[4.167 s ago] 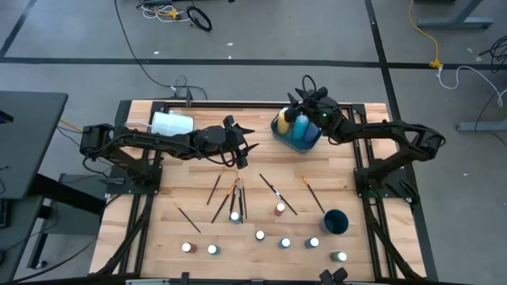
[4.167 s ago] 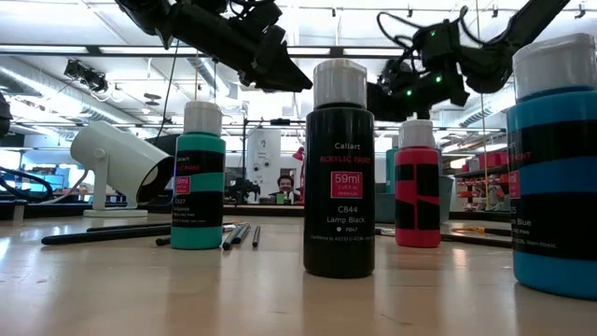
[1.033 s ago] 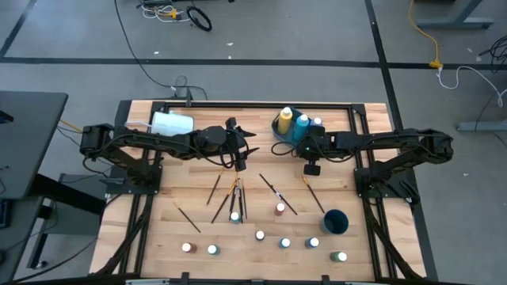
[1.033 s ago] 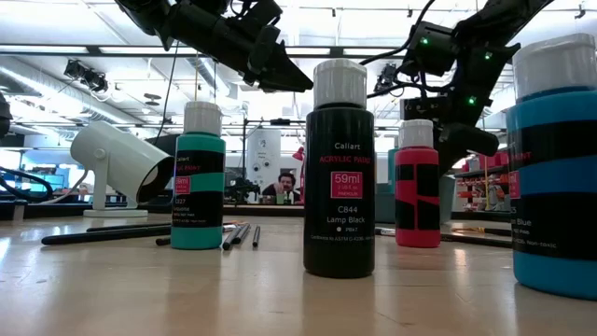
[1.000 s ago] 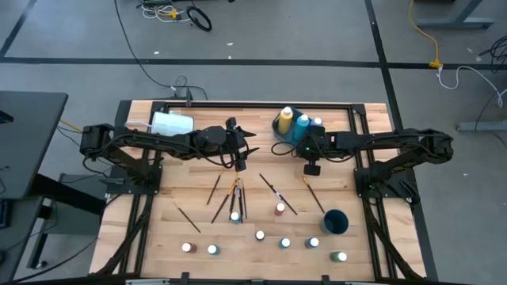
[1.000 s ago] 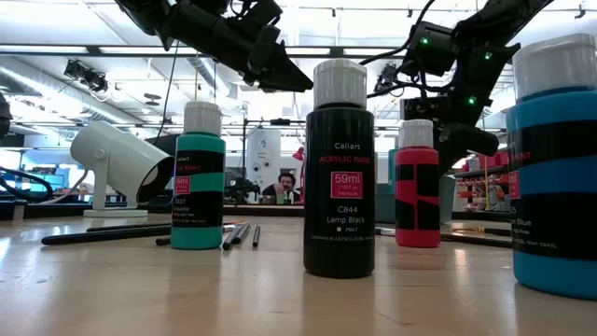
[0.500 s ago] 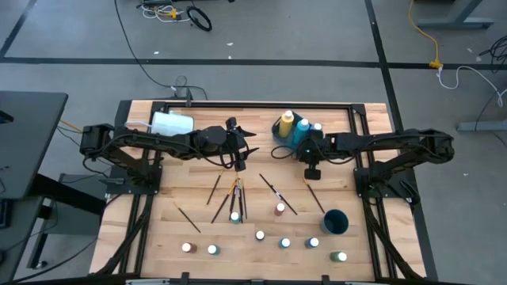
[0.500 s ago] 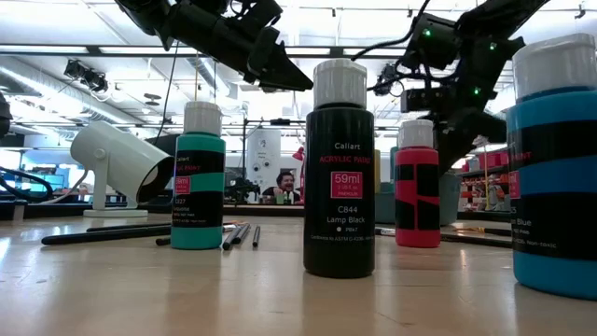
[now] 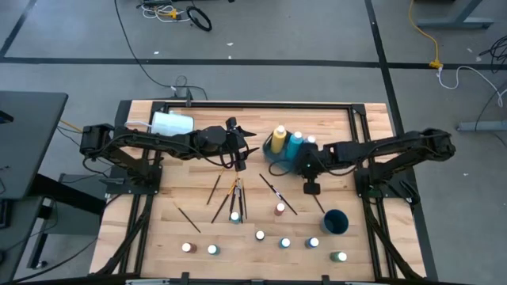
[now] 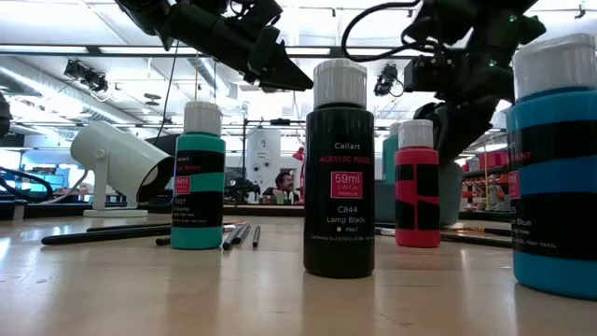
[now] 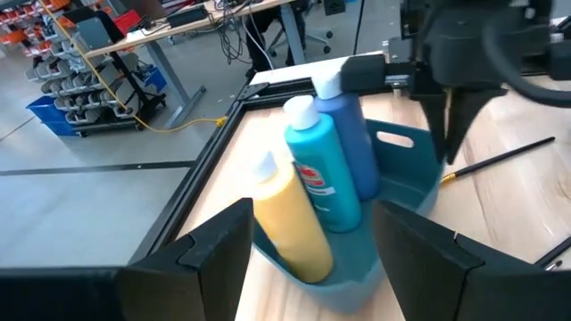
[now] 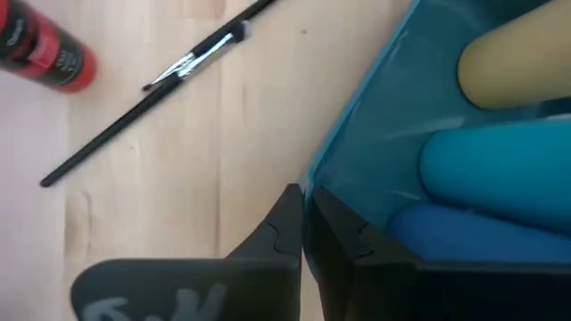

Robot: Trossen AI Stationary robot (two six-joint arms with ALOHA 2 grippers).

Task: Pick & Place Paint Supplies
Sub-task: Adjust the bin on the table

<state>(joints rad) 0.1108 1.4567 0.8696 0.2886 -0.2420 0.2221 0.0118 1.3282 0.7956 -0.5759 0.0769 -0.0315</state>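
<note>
Pinching the rim of a blue bin, right gripper closed on its wall. Inside lean a yellow bottle, a teal bottle and a darker blue bottle, bases visible. A brush lies just beside. Left gripper hangs open nearby.

Overhead looks down; low view level; wrists close.

Bright, even overhead light; right wrist view blurred up close
</note>
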